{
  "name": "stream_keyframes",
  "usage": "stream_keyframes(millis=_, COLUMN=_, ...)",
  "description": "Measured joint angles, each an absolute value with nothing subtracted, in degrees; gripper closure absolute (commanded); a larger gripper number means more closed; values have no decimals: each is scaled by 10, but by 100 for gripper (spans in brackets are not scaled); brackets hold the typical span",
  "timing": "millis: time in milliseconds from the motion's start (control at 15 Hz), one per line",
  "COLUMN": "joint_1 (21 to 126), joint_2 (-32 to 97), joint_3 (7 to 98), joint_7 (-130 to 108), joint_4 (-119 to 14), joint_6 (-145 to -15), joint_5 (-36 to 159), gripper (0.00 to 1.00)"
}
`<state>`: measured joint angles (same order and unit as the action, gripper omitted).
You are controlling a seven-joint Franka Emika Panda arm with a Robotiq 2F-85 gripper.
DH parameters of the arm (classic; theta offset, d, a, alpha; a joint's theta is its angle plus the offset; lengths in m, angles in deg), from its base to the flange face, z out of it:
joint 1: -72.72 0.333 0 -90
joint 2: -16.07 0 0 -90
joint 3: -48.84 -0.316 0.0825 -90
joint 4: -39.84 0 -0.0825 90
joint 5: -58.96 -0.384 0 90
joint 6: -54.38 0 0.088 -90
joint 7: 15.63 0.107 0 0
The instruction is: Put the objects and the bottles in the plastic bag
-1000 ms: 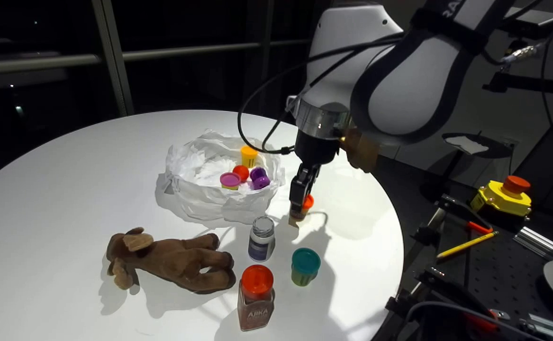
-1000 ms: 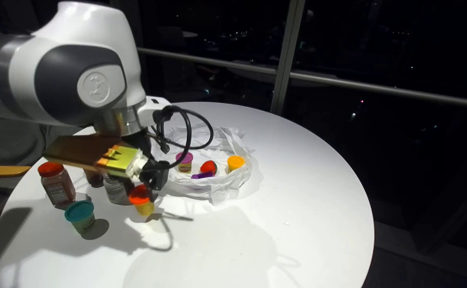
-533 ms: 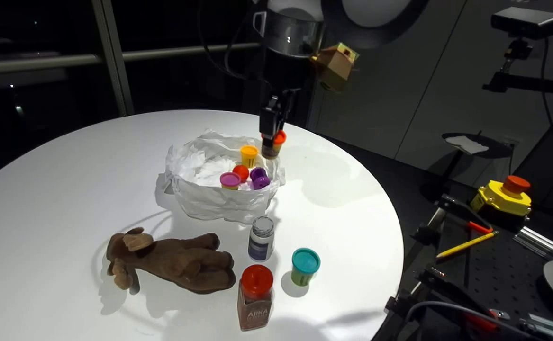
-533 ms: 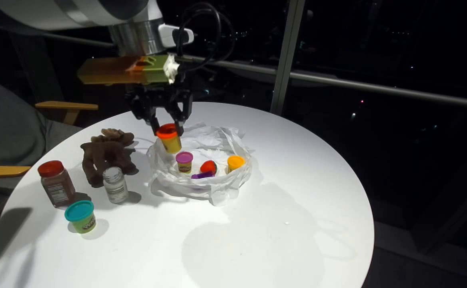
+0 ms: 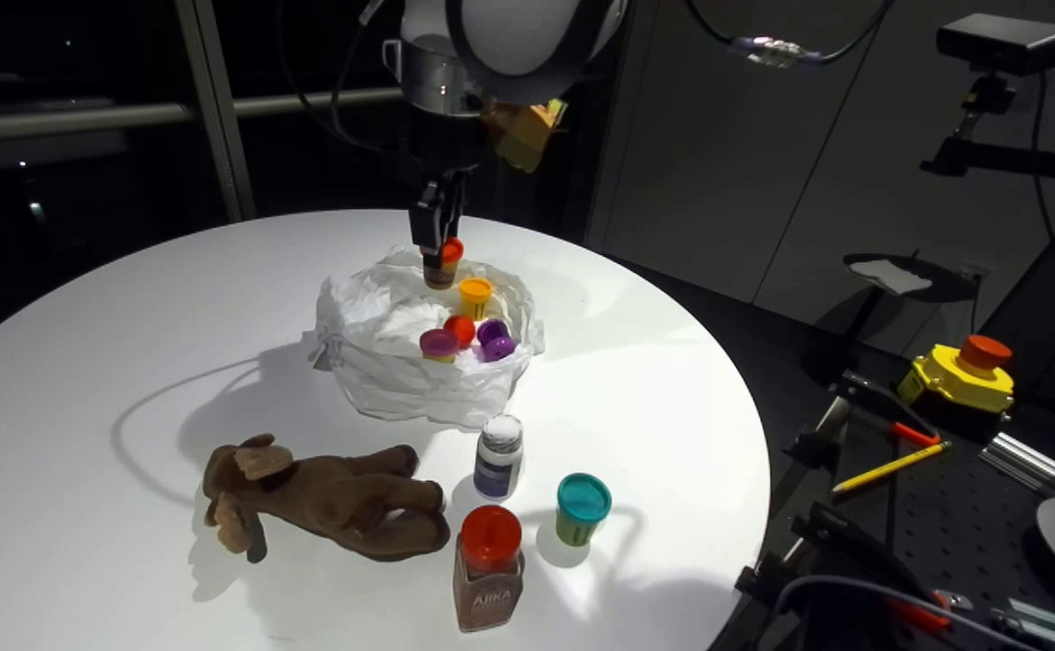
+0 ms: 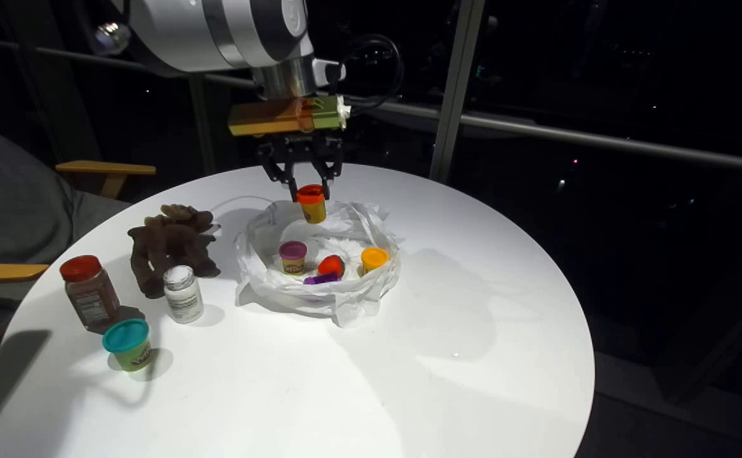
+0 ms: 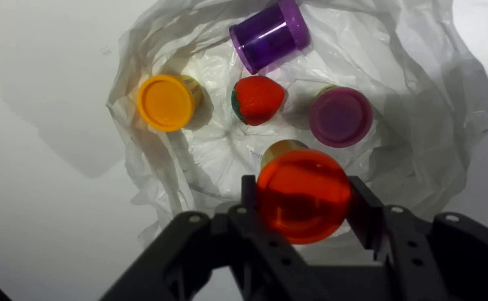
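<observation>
My gripper (image 7: 303,196) is shut on an orange-lidded cup (image 6: 313,210), one finger on each side of the lid. In both exterior views it holds this cup upright above the plastic bag (image 5: 428,389), toward its far rim. Inside the bag, the wrist view shows a yellow-orange cup (image 7: 166,103), a purple jar (image 7: 271,37) on its side, a red strawberry (image 7: 258,100) and a magenta-lidded cup (image 7: 341,117). Outside the bag lie the brown plush toy (image 5: 337,502), the white bottle (image 5: 498,466), the red-capped bottle (image 5: 488,583) and the teal-lidded cup (image 5: 582,508).
Everything stands on a round white table (image 6: 447,394). The bag's crumpled rim rises around its contents. Beyond the table in an exterior view are a yellow box with a red button (image 5: 959,378) and a pencil (image 5: 892,467). A wooden-armed chair (image 6: 105,168) stands close by.
The orange-lidded cup has been lifted from the table beside the bag and carried over it, held by my gripper throughout. The other objects have stayed where they were.
</observation>
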<state>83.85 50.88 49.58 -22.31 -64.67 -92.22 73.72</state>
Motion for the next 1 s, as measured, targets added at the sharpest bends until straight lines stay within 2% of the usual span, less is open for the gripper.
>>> stream_keyframes(millis=467, joint_1=810, joint_2=680, joint_3=486, joint_7=-265, joint_4=-450, joint_6=-877, joint_5=737, gripper=71)
stream_keyframes(millis=867, joint_1=804, joint_2=773, joint_3=487, joint_7=-269, joint_4=-335, joint_6=-866, joint_5=737, gripper=71)
stream_keyframes(millis=933, joint_1=804, joint_2=781, joint_3=488, joint_7=-269, joint_4=-322, joint_6=-865, joint_5=737, gripper=67)
stream_keyframes(millis=1000, joint_1=804, joint_2=787, joint_3=489, joint_7=-269, joint_4=-311, joint_6=-865, joint_5=737, gripper=21)
